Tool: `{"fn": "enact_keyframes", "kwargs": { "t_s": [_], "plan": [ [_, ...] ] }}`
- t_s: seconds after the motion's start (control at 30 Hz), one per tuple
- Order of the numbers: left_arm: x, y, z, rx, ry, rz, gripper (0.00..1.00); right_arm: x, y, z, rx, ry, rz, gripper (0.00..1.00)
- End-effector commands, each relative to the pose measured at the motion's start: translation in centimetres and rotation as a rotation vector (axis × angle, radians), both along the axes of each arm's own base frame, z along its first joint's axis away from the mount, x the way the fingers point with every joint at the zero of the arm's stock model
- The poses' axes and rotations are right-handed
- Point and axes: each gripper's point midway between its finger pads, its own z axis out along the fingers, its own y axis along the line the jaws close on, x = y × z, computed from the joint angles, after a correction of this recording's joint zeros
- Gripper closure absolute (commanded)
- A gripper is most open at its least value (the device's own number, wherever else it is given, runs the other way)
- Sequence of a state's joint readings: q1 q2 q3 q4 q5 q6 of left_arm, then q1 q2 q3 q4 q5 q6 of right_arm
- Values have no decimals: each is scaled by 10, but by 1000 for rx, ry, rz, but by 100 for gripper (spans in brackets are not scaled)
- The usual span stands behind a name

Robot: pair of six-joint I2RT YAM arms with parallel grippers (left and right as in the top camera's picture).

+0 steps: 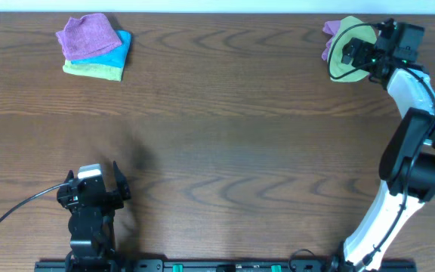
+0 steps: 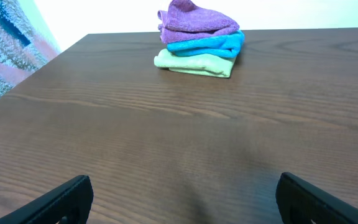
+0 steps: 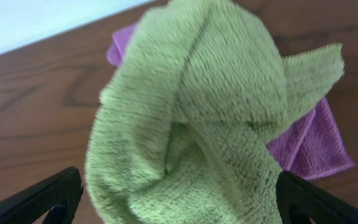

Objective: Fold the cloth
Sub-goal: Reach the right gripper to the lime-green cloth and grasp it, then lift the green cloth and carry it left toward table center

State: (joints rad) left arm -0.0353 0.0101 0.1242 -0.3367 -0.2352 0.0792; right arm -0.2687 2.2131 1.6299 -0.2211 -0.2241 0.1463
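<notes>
A crumpled green cloth (image 1: 343, 57) lies at the far right of the table on top of a purple cloth (image 1: 329, 30). In the right wrist view the green cloth (image 3: 197, 118) fills the frame, with the purple cloth (image 3: 312, 146) showing beneath it. My right gripper (image 3: 179, 205) is open, its fingers wide apart on either side of the green cloth, hovering right over it (image 1: 357, 54). My left gripper (image 1: 97, 185) is open and empty near the front left (image 2: 182, 199), above bare table.
A stack of three folded cloths, purple over blue over green (image 1: 94, 47), sits at the far left, also in the left wrist view (image 2: 199, 38). The table's back edge runs just behind both piles.
</notes>
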Motion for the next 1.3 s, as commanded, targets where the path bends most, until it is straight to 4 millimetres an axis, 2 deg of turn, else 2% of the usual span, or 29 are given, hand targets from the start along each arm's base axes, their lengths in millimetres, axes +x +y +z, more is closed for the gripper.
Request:
{"fn": "enact_keyframes", "kwargs": {
  "t_s": [0.0,0.17,0.27,0.4,0.57,0.63,0.67,0.73,0.83,1.07,1.17,1.27],
  "plan": [
    [-2,1,-11,4,33,2,5,4,0,-9,-12,14,-26,1],
    [-2,1,-11,4,33,2,5,1,0,-34,-4,57,-27,5],
    [-2,1,-11,4,33,2,5,1,1,-39,-5,65,-28,10],
    [-2,1,-11,4,33,2,5,3,-1,-37,-10,55,-31,24],
    [-2,1,-11,4,33,2,5,4,-4,-36,-23,49,-41,52],
    [-2,1,-11,4,33,2,5,5,-4,-32,-24,42,-41,67],
    [-2,1,-11,4,33,2,5,5,-4,-30,-25,38,-41,77],
    [-2,1,-11,4,33,2,5,6,-3,-21,-22,25,-36,91],
    [-2,1,-11,4,33,2,5,8,1,1,-16,-12,-22,99],
    [-2,1,-11,4,33,2,5,4,24,62,28,-91,55,99],
    [-2,1,-11,4,33,2,5,-4,42,95,23,-115,84,99],
    [-2,1,-11,4,33,2,5,-16,61,117,24,-112,115,99]
  ]
}}
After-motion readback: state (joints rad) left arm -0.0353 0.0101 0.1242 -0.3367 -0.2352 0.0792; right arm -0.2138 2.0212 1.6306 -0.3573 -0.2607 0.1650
